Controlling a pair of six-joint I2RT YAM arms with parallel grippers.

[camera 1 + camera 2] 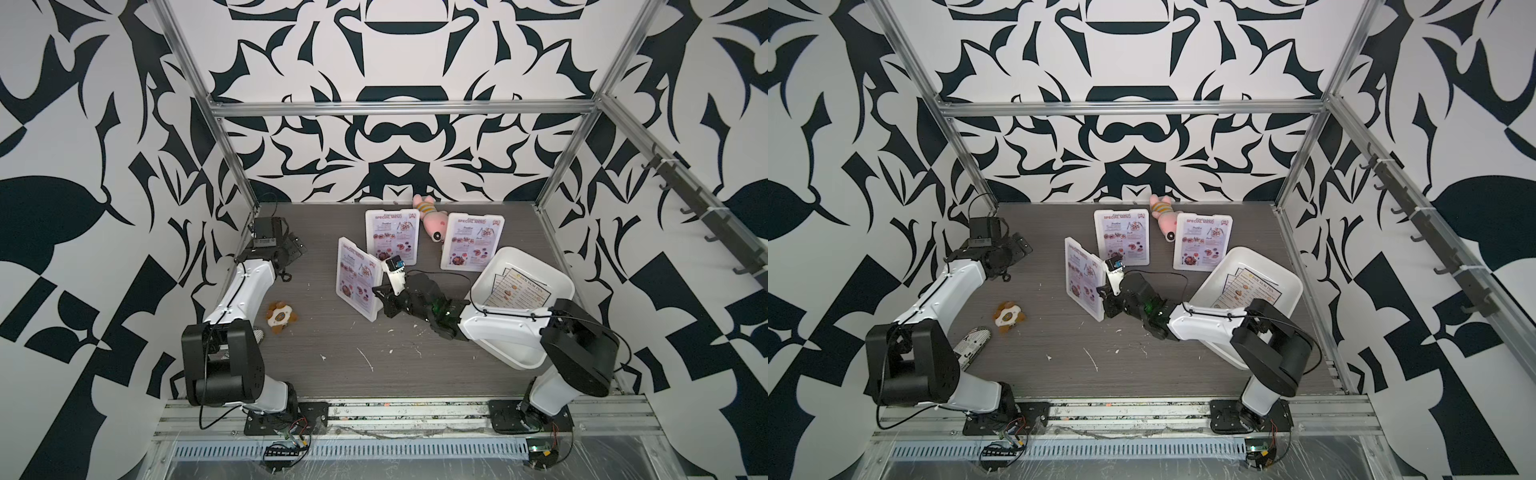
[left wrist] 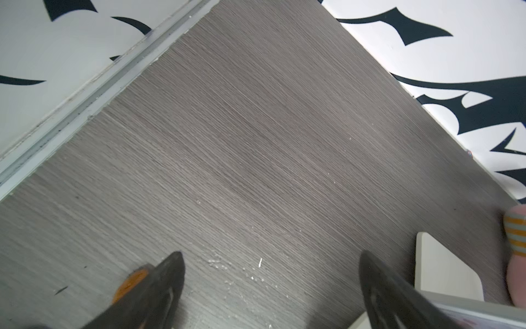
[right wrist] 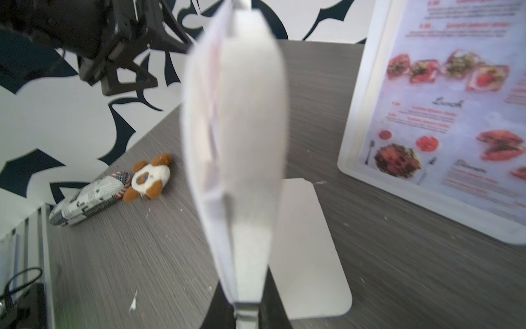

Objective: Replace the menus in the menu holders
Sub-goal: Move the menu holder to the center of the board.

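Three white menu holders stand on the grey table, each with a pink "SPECIAL MENU" sheet. The nearest menu holder (image 1: 355, 276) (image 1: 1081, 282) stands turned at an angle, and my right gripper (image 1: 379, 296) (image 1: 1102, 297) is shut on its side edge. In the right wrist view that holder (image 3: 244, 142) shows edge-on between the jaws (image 3: 247, 309), its sheet bowed on one side and its back foot (image 3: 307, 250) on the table. Two more holders (image 1: 391, 237) (image 1: 471, 243) stand behind it. White "DIM SUM INN" menus (image 1: 521, 291) (image 1: 1252, 293) lie in the tray. My left gripper (image 1: 300, 249) (image 2: 270, 267) hangs open at the back left with nothing between its fingers.
The white tray (image 1: 511, 255) sits at the right under my right arm. A pink plush (image 1: 430, 222) lies at the back between the holders. A brown-and-white plush (image 1: 280, 318) and a newspaper-print bundle (image 1: 971, 340) lie near my left arm. White crumbs dot the front of the table.
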